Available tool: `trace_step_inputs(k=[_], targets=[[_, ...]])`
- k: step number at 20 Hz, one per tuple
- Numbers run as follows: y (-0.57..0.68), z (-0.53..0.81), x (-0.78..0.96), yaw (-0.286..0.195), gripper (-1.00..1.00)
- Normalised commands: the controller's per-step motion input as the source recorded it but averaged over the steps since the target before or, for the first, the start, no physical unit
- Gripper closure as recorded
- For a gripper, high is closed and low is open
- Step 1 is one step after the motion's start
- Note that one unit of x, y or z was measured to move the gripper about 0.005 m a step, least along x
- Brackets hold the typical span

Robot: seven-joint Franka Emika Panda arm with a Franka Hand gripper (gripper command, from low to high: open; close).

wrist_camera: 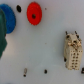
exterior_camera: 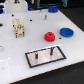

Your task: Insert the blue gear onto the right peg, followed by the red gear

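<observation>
Red gear (exterior_camera: 49, 36) just beside blue gear (exterior_camera: 66, 32); right peg (exterior_camera: 51, 51) on grey plate (exterior_camera: 44, 58); gripper state impossible to tell.

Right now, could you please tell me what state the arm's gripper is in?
Gripper: only partly in view in the wrist picture, so it cannot be told; the round red plastic gear and flat bright-blue gear lie untouched.

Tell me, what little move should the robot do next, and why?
Probably drop toward the blue gear to grab it, since it goes first. It lies flat on the white table beside the red gear, apart from the grey plate. The right peg stands bare. The gripper is only partly in sight, so its state is unknown.
</observation>
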Motion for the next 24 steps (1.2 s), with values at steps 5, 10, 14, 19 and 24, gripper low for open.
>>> trace_step_inputs(k=[5, 10, 14, 19, 24], targets=[[0.63, 0.02, -0.46, 0.0, -1.0], [0.65, 0.01, -0.43, 0.0, -1.0], [0.62, -0.04, -0.28, 0.0, -1.0], [0.56, -0.23, -0.09, 0.0, -1.0], [0.45, -0.35, -0.05, 0.0, -1.0]])
